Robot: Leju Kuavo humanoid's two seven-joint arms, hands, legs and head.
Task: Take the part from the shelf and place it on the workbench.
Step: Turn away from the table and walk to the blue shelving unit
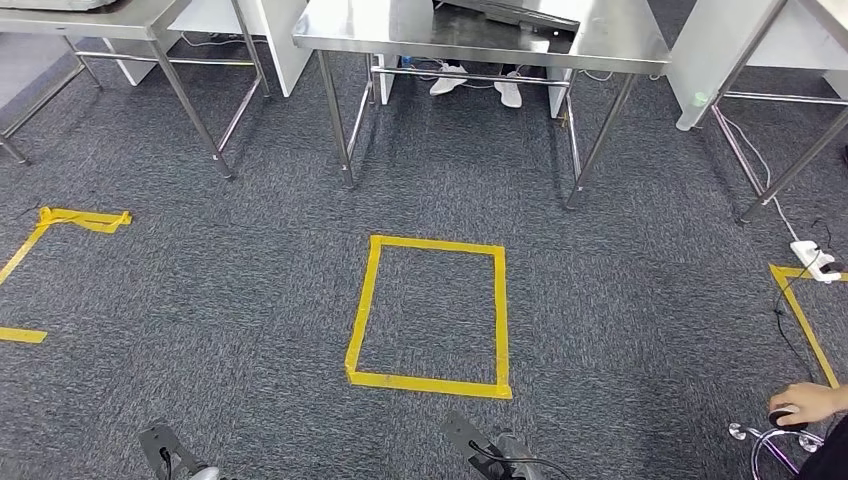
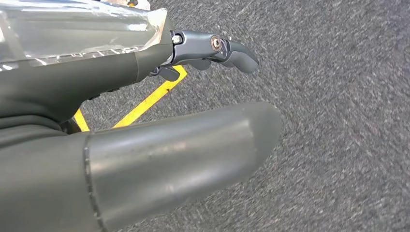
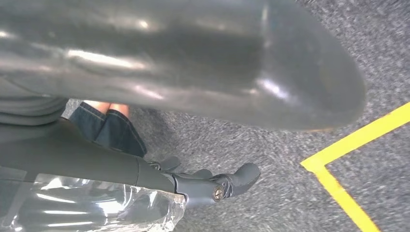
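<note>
— Floor? 
— Grey carpet (image 1: pixel 250 290), with a closed square of yellow tape (image 1: pixel 430 316) at centre and partial tape outlines left (image 1: pixel 60 222) and right (image 1: pixel 800 315).

— Standing on it? 
— Steel table (image 1: pixel 480 40) legs; a white power strip (image 1: pixel 815 262) with cable at right.

The floor (image 1: pixel 620 300) is grey carpet, rough and matt, marked with smooth yellow tape (image 1: pixel 430 380). The workbench (image 1: pixel 480 40) has a brushed, shiny metal top and bare metal legs. The left hand (image 2: pixel 145 145) has a smooth, dull-sheened grey thumb, with glossy, crinkled clear plastic film (image 2: pixel 77 34) just beside its darker fingers (image 2: pixel 232 50). The right hand (image 3: pixel 193 63) looks the same, film (image 3: pixel 92 208) beside it.
</note>
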